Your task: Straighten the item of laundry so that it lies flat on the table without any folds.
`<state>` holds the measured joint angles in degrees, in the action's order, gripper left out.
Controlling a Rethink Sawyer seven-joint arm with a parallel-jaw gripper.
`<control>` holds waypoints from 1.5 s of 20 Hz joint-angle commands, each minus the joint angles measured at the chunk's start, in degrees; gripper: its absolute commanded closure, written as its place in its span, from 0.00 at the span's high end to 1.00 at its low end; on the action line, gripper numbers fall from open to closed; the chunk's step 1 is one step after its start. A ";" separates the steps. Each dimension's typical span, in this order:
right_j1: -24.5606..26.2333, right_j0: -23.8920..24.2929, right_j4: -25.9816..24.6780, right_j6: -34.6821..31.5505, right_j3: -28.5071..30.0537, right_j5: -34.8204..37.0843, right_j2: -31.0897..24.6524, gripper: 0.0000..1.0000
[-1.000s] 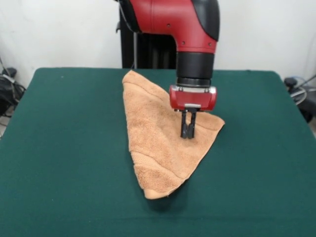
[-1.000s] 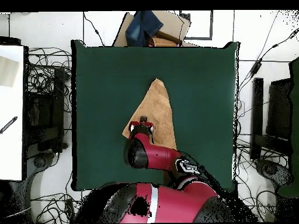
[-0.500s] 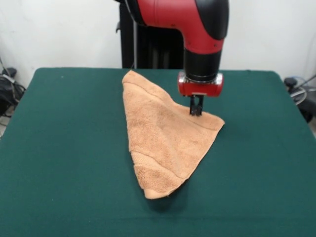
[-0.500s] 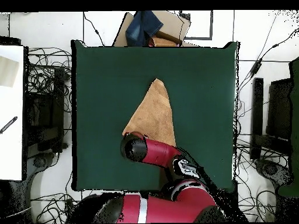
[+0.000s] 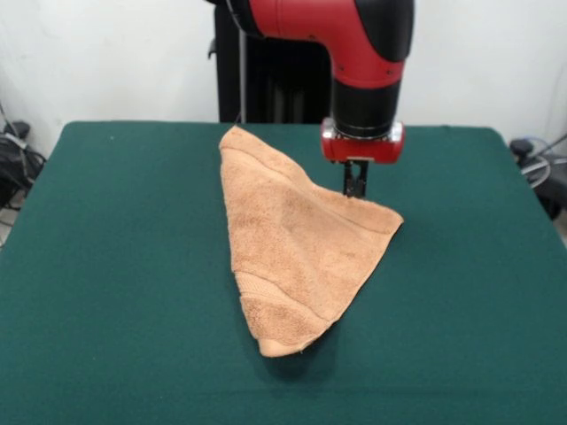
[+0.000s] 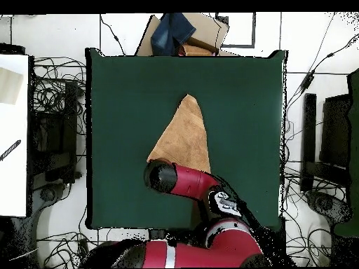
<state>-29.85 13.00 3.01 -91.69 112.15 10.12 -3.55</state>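
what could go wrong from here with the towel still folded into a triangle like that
The gripper sits at the far folded edge of the towel, near the right corner. It may pinch both layers together, so pulling would drag the whole triangle across the table instead of opening the fold. A shallow hold on that edge could also slip off the thick terry.

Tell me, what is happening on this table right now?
A red and black robot arm is working on a tan towel lying on the green table. The towel is folded into a rough triangle, not flat. The gripper hangs at the towel's far edge near one corner, its jaws close together; whether they pinch cloth is unclear.
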 commanded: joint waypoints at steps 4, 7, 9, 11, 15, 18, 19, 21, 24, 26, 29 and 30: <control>2.39 0.28 -0.52 -10.00 -2.71 -8.75 -8.10 1.00; 2.89 -0.15 -0.62 -10.24 -2.63 -10.02 -7.91 1.00; 3.33 -0.33 -0.33 -10.16 -2.72 -9.89 -7.98 1.00; 3.77 -0.84 0.07 -10.52 -2.68 -10.52 -7.66 1.00; 4.68 -1.64 0.58 -10.87 -2.87 -11.62 -7.17 1.00; 4.36 -4.84 2.68 -11.63 -3.64 -9.82 -4.08 1.00; 4.73 -5.00 3.04 -11.36 -4.29 -8.56 -3.93 1.00; 6.33 -4.10 2.34 -10.68 -5.14 -9.45 -4.88 1.00; 7.36 -3.19 1.64 -9.84 -5.81 -9.32 -5.75 1.00; 8.67 -1.36 1.04 -8.73 -6.36 -8.31 -7.34 1.00; 10.14 0.64 0.18 -7.65 -6.83 -8.14 -9.12 1.00; 10.59 0.95 0.02 -7.39 -7.13 -8.10 -9.36 1.00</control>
<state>-25.15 11.77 3.02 -91.69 111.39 0.89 -6.94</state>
